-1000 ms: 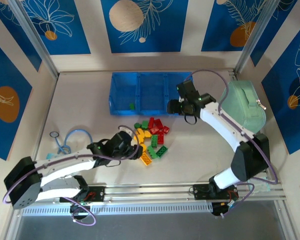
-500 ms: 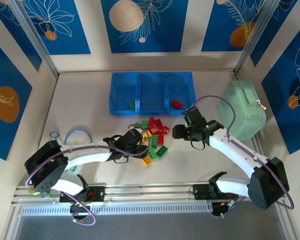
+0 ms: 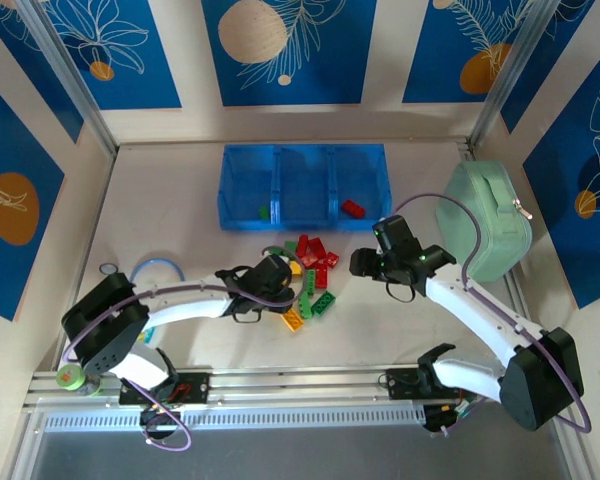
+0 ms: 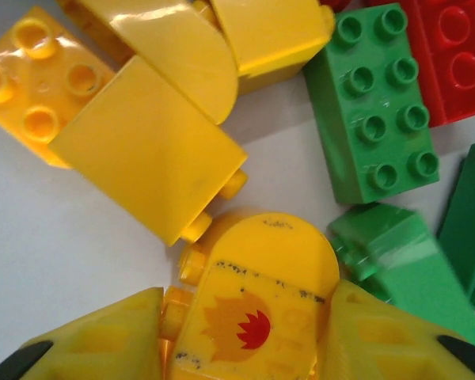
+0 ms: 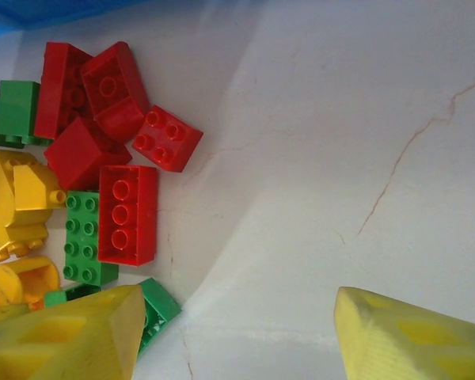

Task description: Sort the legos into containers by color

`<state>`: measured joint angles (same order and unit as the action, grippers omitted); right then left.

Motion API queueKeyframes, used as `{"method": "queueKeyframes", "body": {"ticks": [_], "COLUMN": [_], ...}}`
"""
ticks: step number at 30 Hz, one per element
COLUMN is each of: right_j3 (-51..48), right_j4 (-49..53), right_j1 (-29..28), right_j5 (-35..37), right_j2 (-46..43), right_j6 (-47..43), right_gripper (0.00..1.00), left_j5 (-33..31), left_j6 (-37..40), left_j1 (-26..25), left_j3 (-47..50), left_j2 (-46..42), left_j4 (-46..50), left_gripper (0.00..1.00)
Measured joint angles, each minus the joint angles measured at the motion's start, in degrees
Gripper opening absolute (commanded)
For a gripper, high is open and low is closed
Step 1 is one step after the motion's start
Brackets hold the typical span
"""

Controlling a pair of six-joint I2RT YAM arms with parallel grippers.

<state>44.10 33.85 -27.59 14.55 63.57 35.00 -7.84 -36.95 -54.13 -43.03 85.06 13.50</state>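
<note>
tray (image 3: pixel 302 150): blue, see-through, sitting at the far side of the table with three compartments in a row. The job looks barely started. There's one green brick (image 3: pixel 264 211) in the left compartment and one red brick (image 3: pixel 353 208) in the right. No brick can be made out in the middle one.

pile (image 3: pixel 308 275): most of the legos are heaped on the table just in front of the tray, between the two arms. Red, green and yellow are all jumbled up, so nearly all the sorting is left.

right gripper (image 3: pixel 365 264): fingers wide apart with nothing between them, over bare table just right of the pile.

left gripper (image 4: pixel 245 344): down in the yellow end of the pile, one finger on either side of a single brick. It's snug, but it's hard to tell whether it's actually squeezing.

flame brick (image 4: pixel 257 305): the one between those fingers. It's yellow with a rounded top and a little red-and-orange flame print, plus scuffed dark specks round the edge.

other bricks: chunky and glossy with round studs, e.g. a green two-by-four (image 4: pixel 376 103) lying studs-up right beside it.
</note>
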Motion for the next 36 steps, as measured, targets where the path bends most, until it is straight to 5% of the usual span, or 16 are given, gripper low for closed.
{"method": "queueKeyframes", "body": {"ticks": [7,14,30,36], "right_j3": [-0.9,-1.9,-6.7,-7.0], "right_j4": [-0.3,-0.9,-0.6,0.5], "right_j1": [0.5,0.5,-0.9,-1.3], "right_j5": [0.0,-1.3,-4.1,-4.2], "right_j2": [-0.8,-1.8,-8.3,-10.0], "right_j6": [0.3,1.1,3.3,3.5], "right_gripper": [0.65,0.64,0.64,0.64], "left_j5": [-3.4,-4.2,-1.6,-1.6], "left_j6": [1.4,4.9,13.1,14.3], "left_j1": [0.0,3.3,14.8,15.9], "left_j3": [-4.2,-13.7,-49.4,-54.8], "left_j2": [-8.1,-6.6,25.0,31.6], "left_j4": [5.9,7.0,9.4,10.8], "left_gripper": [0.36,0.35,0.35,0.39]}}
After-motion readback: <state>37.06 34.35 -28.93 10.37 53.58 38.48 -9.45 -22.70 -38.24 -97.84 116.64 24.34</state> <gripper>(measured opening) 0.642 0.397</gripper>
